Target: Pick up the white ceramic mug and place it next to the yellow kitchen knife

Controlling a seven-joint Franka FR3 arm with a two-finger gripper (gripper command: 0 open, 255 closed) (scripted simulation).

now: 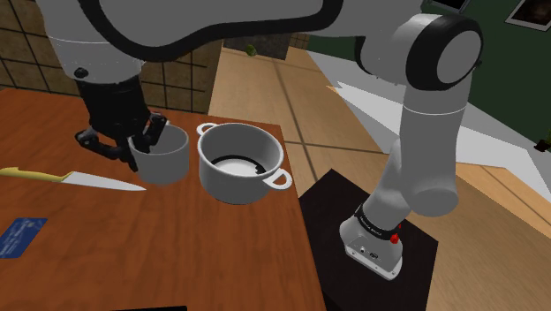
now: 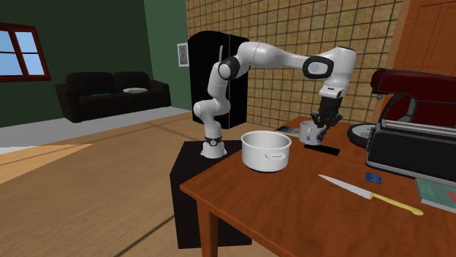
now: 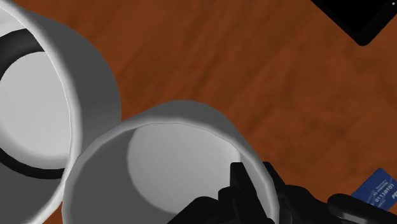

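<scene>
Over the table in the shoulder view, the gripper (image 1: 141, 147) grips the mug (image 1: 169, 159) by its rim, beside the pot (image 1: 237, 166); the knife (image 1: 81, 179) lies near. Second exterior view: mug well apart from the knife. Wrist view: closed on the mug's wall. Grasp made; carrying and placing remain.
</scene>
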